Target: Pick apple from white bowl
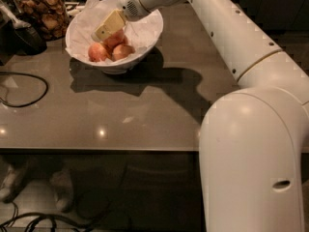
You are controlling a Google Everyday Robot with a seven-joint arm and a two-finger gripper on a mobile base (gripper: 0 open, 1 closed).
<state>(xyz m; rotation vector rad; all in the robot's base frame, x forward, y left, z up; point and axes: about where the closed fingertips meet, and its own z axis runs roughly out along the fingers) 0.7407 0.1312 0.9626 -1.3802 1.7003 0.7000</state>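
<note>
The white bowl (145, 37), lined with crinkled white paper, stands at the back left of the grey table (145, 110). Three reddish apples lie in it. The apple (115, 40) is at the back, partly hidden by my gripper. Two smaller apples lie in front of it, one on the left (98, 52) and one on the right (122, 51). My gripper (107, 28), beige, reaches down into the bowl from the upper right. Its tip is just above the back apple and the left one. I cannot see whether it touches either.
A glass jar of brown snacks (42, 11) stands left of the bowl, with a dark object (21, 33) beside it. A black cable (24, 88) loops on the table's left. My white arm (251, 71) crosses the right side. Cables lie on the floor (43, 219).
</note>
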